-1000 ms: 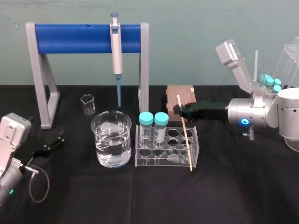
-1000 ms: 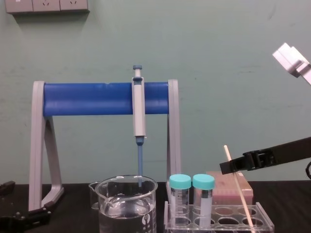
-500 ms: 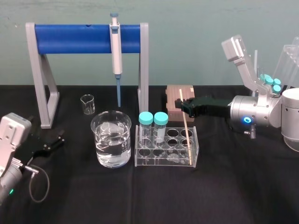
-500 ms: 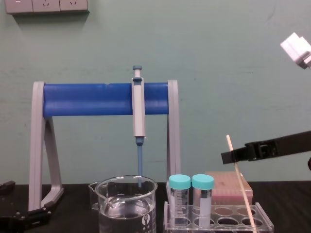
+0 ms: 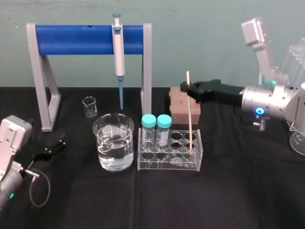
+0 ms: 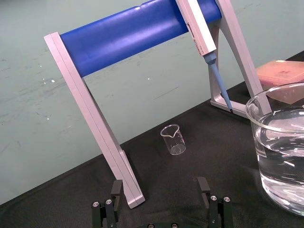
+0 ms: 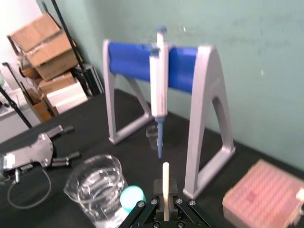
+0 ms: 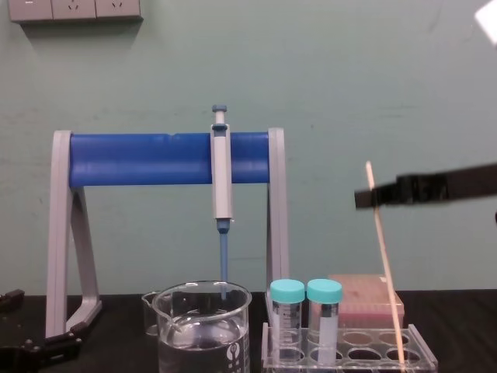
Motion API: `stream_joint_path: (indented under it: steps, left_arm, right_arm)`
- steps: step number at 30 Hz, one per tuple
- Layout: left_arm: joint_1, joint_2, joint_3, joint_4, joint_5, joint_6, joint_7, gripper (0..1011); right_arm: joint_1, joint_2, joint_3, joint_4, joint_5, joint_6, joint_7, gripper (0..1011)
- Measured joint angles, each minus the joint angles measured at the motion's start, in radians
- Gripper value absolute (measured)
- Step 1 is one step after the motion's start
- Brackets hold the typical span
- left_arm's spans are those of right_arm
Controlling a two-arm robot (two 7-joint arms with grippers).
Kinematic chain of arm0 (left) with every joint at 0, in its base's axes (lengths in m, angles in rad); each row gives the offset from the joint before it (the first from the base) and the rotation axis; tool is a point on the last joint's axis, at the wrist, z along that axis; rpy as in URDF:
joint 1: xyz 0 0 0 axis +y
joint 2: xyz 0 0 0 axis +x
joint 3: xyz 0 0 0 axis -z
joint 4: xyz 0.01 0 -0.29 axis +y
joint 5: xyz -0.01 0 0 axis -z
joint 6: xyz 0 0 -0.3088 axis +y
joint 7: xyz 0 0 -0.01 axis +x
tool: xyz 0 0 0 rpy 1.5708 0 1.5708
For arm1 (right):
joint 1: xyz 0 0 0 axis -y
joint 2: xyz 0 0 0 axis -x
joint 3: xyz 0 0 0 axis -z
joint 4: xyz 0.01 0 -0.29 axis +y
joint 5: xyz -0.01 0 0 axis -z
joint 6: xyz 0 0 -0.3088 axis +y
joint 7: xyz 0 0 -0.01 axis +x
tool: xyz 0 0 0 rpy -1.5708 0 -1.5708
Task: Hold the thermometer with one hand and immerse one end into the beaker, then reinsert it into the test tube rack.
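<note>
The thermometer (image 5: 189, 114), a thin cream rod, stands almost upright with its lower end still inside a right-hand hole of the clear test tube rack (image 5: 157, 164). My right gripper (image 5: 187, 88) is shut on the rod near its top, reaching in from the right well below the height of the stand's bar. The chest view shows the same grip (image 8: 371, 197) on the thermometer (image 8: 386, 272) above the rack (image 8: 353, 359). The large beaker (image 5: 113, 142), part full of water, sits left of the rack. My left gripper (image 6: 160, 199) rests open on the table at the left.
A grey stand with a blue bar (image 5: 86, 39) carries a hanging pipette (image 5: 117, 47) behind the beaker. A small glass beaker (image 5: 89, 106) sits near it. A pink box (image 5: 183, 102) lies behind the rack. Two teal-capped tubes (image 5: 156, 125) stand in the rack's left holes.
My right gripper has risen, lifting the thermometer from a lean to nearly upright. The left arm has not moved.
</note>
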Motion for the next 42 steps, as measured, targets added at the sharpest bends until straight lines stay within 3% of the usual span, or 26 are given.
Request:
stream_joint_path:
  steps: [10, 17, 29, 35, 42]
  left_arm:
    - [0.000, 0.000, 0.000, 0.000, 0.000, 0.000, 0.000, 1004]
    - [0.000, 0.000, 0.000, 0.000, 0.000, 0.000, 0.000, 1004]
    - [0.000, 0.000, 0.000, 0.000, 0.000, 0.000, 0.000, 1004]
    - [0.000, 0.000, 0.000, 0.000, 0.000, 0.000, 0.000, 1004]
    - [0.000, 0.000, 0.000, 0.000, 0.000, 0.000, 0.000, 1004]
  right_arm:
    - [0.010, 0.045, 0.029, -0.120, 0.007, -0.062, 0.000, 54]
    - [0.037, 0.033, 0.019, -0.151, 0.012, -0.078, 0.009, 54]
    - [0.093, -0.043, -0.027, -0.191, 0.011, -0.117, -0.002, 54]
    - [0.113, -0.105, -0.065, -0.157, -0.004, -0.139, -0.014, 54]
    - [0.106, -0.149, -0.089, -0.122, -0.021, -0.168, -0.021, 54]
